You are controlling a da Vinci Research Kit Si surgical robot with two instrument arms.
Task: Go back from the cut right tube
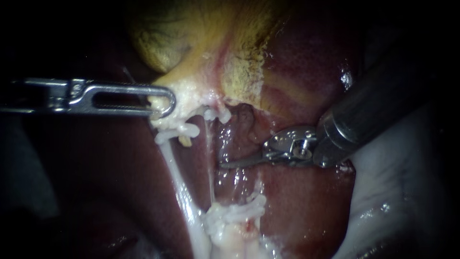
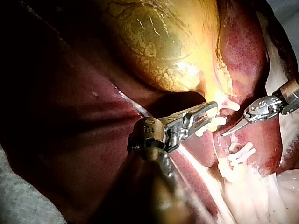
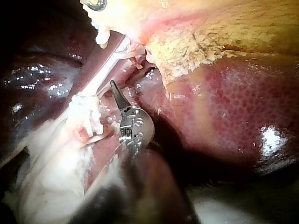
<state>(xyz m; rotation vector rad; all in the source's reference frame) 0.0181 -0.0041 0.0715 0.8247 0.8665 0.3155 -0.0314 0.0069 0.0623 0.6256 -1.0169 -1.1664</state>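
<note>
Your L instrument pinches the gallbladder neck, jaws clamped on it from both sides. Your R instrument has its curved blades pressed together, holding nothing. Its tip sits over the liver, in the gap of the cut right tube, btwn upper clips & lower clips.

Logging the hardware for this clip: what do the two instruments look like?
The left instrument is bright silver metal, its long flat jaw cut through by a rounded slot. The right instrument has a round dark grey shaft, a silver hinge with a small pin, and thin, curved, dark pointed blades.
</note>
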